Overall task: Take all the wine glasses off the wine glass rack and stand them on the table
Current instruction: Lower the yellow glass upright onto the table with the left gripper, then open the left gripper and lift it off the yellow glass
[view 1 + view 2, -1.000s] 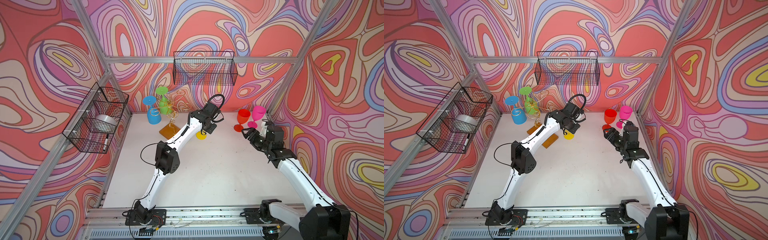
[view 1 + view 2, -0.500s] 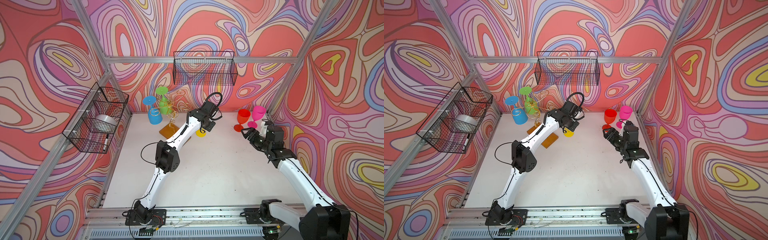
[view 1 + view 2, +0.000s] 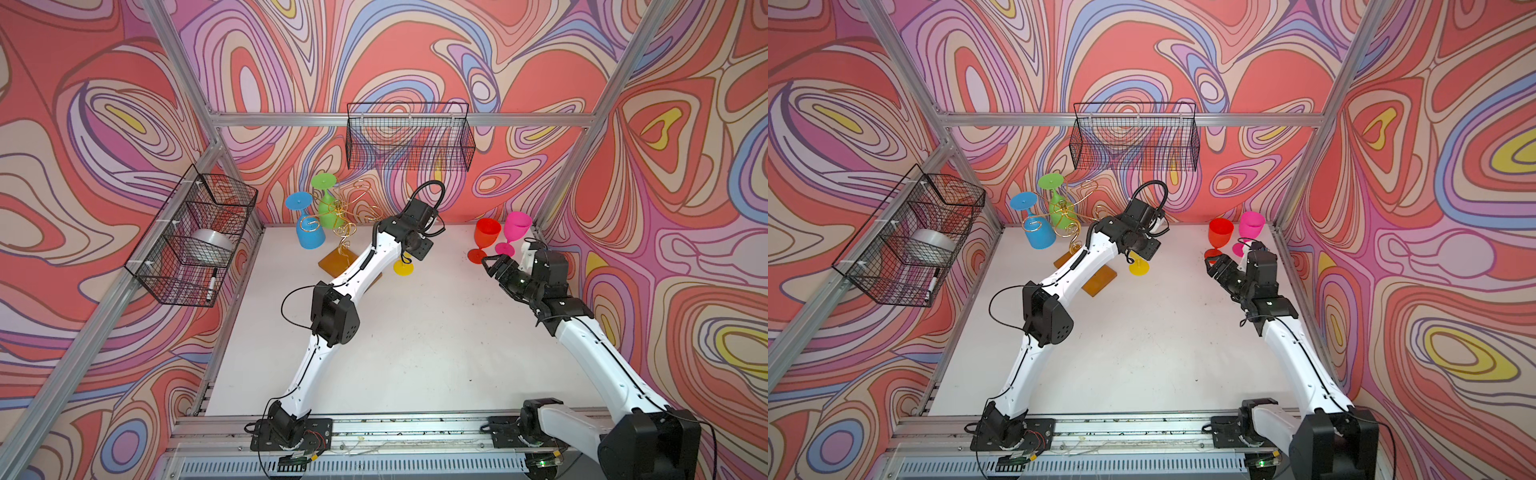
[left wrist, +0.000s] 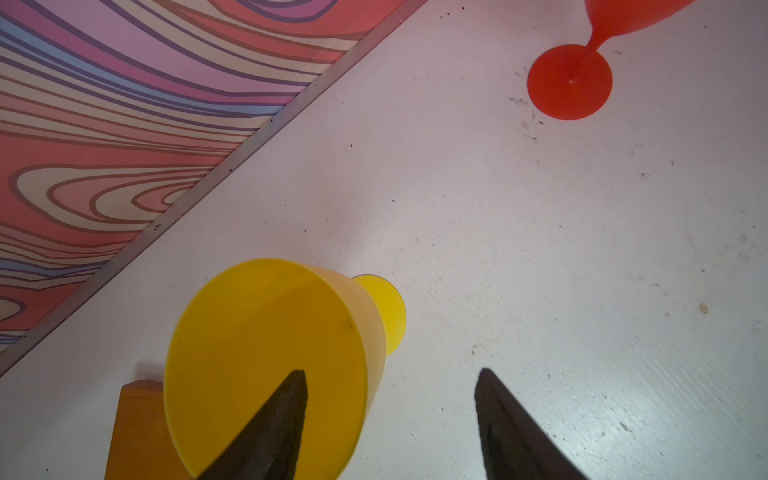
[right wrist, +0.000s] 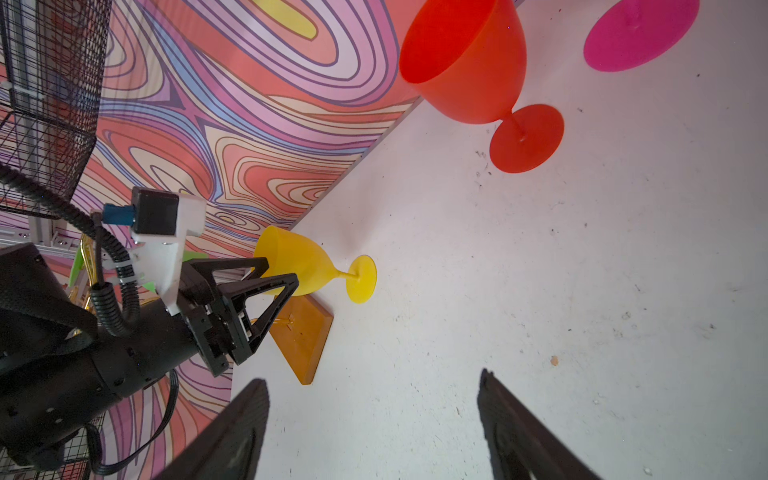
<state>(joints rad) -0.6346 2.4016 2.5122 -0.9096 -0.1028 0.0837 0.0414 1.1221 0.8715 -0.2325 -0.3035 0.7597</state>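
- At the far left, the wine glass rack (image 3: 340, 212) carries a blue glass (image 3: 309, 239) and a green glass (image 3: 327, 212), both hung bowl-down.
- Just right of its amber base (image 3: 330, 264), the yellow wine glass (image 5: 297, 266) stands off the rack, stem upright. The left gripper (image 4: 390, 371), the nearer one, is at the bowl with jaws spread, gripping nothing.
- The left wrist view puts one finger (image 4: 270, 424) across the bowl's mouth, and I cannot tell whether it touches. Both wrist views show the foot on the table (image 5: 540, 291).
- At the far right, the right gripper (image 5: 372, 376) is spread and empty, near the red glass (image 5: 465, 62).
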